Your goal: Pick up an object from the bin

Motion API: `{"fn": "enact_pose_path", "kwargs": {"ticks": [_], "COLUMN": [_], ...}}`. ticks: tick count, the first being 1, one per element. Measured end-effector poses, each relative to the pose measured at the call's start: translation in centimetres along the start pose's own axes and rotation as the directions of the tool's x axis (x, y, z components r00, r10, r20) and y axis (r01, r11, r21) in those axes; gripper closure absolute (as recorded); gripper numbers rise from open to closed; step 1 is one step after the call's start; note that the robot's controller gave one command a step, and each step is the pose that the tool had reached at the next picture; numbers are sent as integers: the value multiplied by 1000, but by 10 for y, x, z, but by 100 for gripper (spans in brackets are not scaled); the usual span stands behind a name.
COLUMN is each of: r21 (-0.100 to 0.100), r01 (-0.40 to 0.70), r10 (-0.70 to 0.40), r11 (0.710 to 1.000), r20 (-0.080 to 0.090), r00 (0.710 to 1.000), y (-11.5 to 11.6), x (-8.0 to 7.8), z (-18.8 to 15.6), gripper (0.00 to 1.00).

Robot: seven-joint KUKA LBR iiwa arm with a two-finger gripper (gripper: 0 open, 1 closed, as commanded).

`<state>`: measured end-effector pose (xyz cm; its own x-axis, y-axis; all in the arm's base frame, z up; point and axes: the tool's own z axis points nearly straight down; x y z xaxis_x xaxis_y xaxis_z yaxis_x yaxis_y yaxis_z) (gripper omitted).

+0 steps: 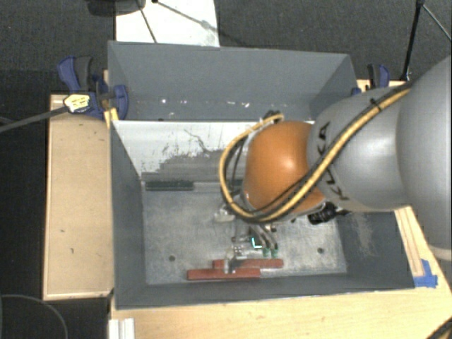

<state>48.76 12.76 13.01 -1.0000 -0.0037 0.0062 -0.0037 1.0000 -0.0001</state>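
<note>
Reddish-brown bar (212, 274): long, flat and narrow, dull brick-red, lying on its side across the bin floor.
Bar's make-up: the right part sits a little higher than the left, so it may be two overlapped strips or one stepped piece; I cannot tell which.
Bar's place: front of the bin, just beside the near wall and roughly parallel to it, around the middle of the floor's width.
Gripper (244, 258): low in the bin, its metal tip right over the bar's middle stretch and seemingly touching it.
Jaws: mostly hidden beneath the wrist; I cannot tell how far apart they stand or whether they have hold of anything.
Green piece (271, 248): small, bright green, just right of the gripper tip and just behind the bar.
Dark strip (169, 185): slim, blackish-green, lying along the foot of the back wall, well apart from the gripper.
Bin (176, 232): grey metal, floor scuffed.
Orange cover (279, 164): rounded, on the wrist, looped by a yellow-and-black cable (227, 162).
Arm (395, 147): grey, reaching in from the right.
</note>
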Motion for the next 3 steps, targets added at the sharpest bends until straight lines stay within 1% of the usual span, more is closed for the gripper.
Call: {"fn": "enact_pose_path", "kwargs": {"ticks": [1,2,3], "r21": [-1,-3,-3], "r01": [-5,334,332], "r10": [5,-334,-332], "r11": [1000,943,943], "r20": [7,1,1], "r00": [1000,943,943], "y": [0,-27,-27], "x": [-2,8,8], "z": [-3,53,53], "gripper": [0,100,100]}}
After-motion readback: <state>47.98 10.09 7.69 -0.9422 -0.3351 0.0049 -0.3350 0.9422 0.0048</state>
